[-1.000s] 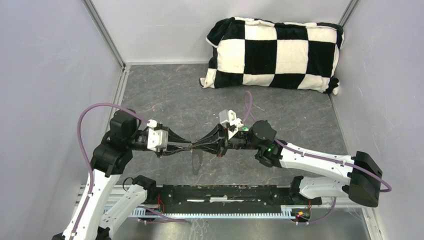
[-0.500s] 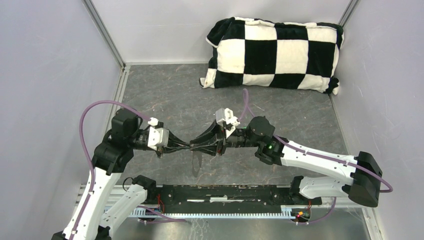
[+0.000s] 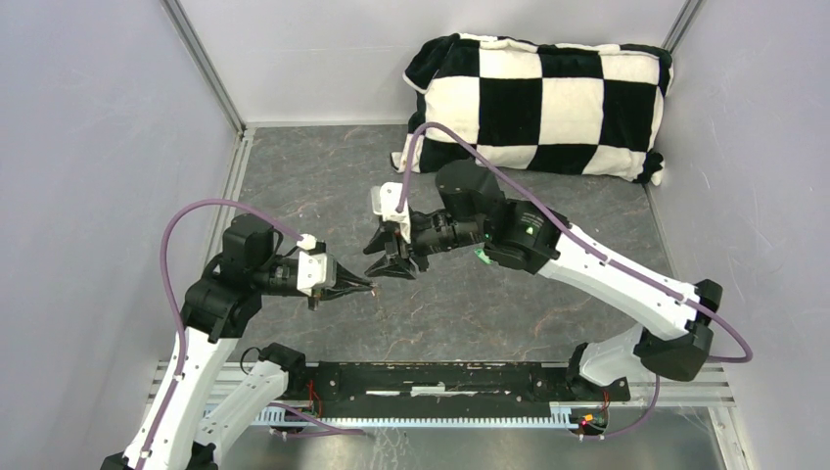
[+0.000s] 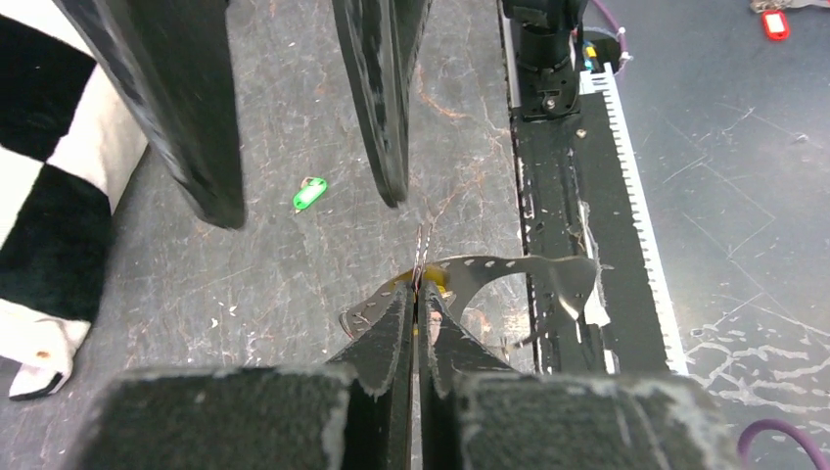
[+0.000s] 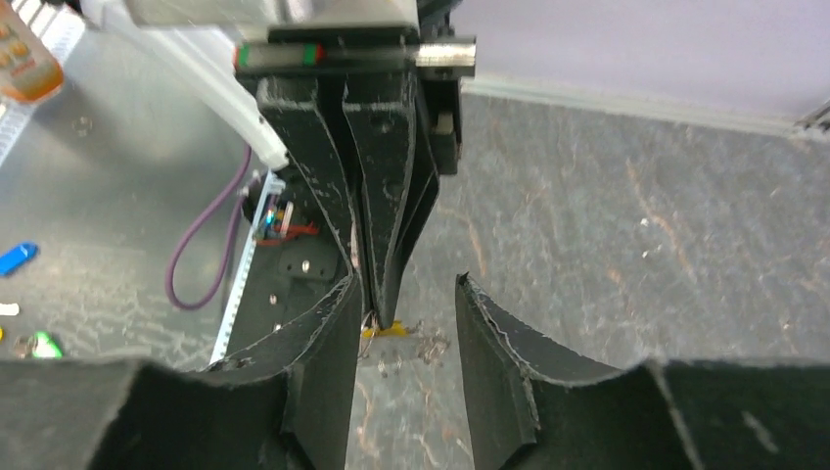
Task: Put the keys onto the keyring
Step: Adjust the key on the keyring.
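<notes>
The whole scene is taken in from high above and behind the arm bases, looking down and forward across the worktop [image 3: 323, 186] to the checkered pillow [image 3: 538, 103] by the far wall. The left wrist view is set close behind the left gripper [image 4: 418, 294] and aimed along it at the right gripper [image 3: 384, 262], with the black base rail [image 4: 558, 196] caught on its right. The right wrist view is aimed the opposite way, equally close. The stretch of worktop between the two grippers is shared by all three views.
</notes>
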